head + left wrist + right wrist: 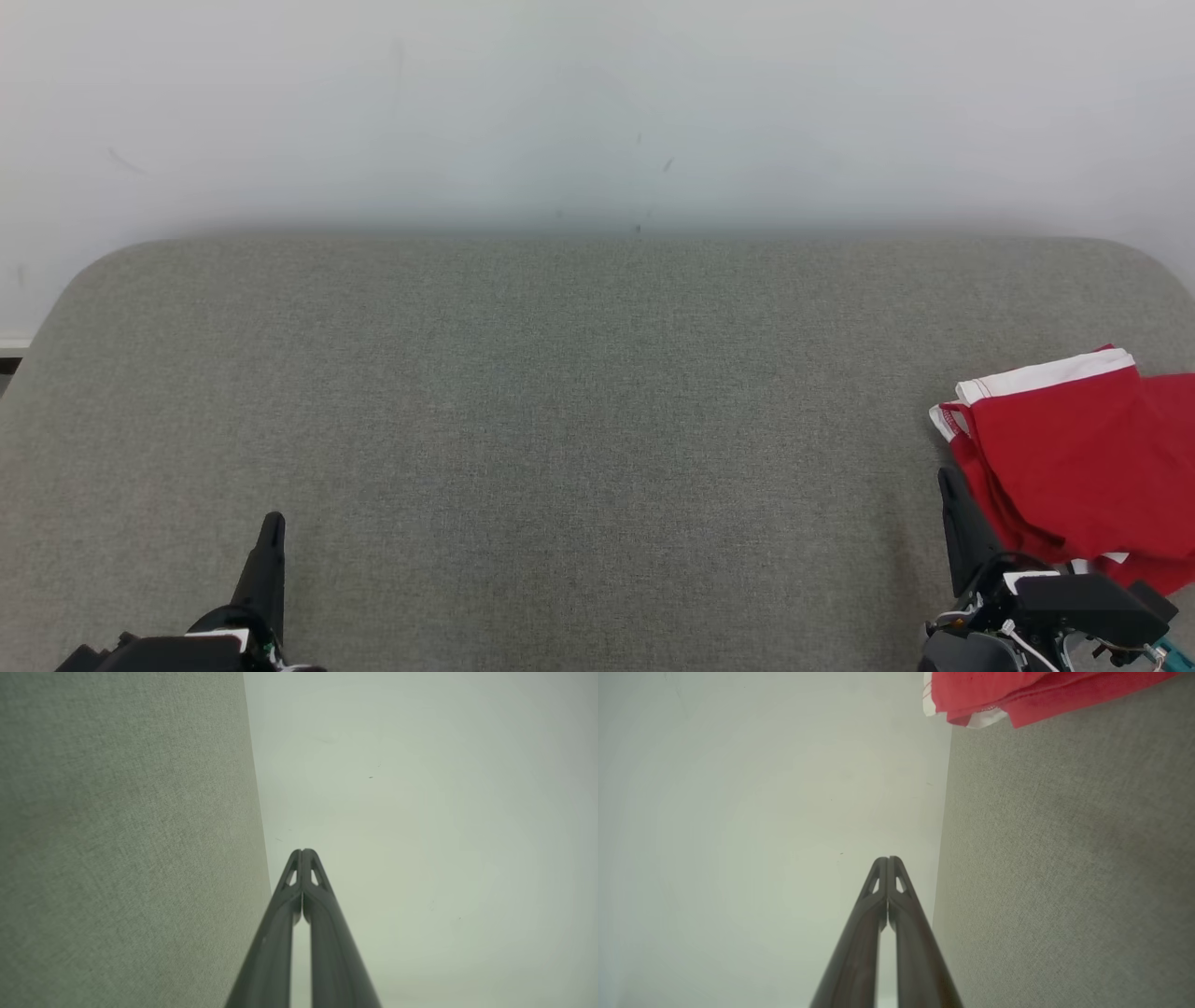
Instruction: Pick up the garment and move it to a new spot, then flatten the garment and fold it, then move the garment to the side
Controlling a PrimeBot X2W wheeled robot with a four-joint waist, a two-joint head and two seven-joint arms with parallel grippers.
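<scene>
Nearest, at the lower left of the head view, the left gripper (272,519) with its two long dark fingers is seen. Its fingers are pressed together at the tips, and nothing is held between them. At the lower right, the right gripper (947,474), dark and long-fingered too, is seen. Its fingers are also pressed tight together, and nothing is held. Both grippers are pointed away from the robot, over a wide grey woven cloth surface (560,392) with rounded far corners. Just beside the right gripper, on its right, a red cloth garment (1074,457) with a white band is laid in flat layers on the grey surface. Part of it is cut off by the right edge of the head view. Whether the side of the finger is touched by the cloth cannot be told. In the right wrist view the fingertips are seen apart from the garment. Farthest away, behind the surface, a plain pale wall (560,112) with a few small dark marks is seen.
</scene>
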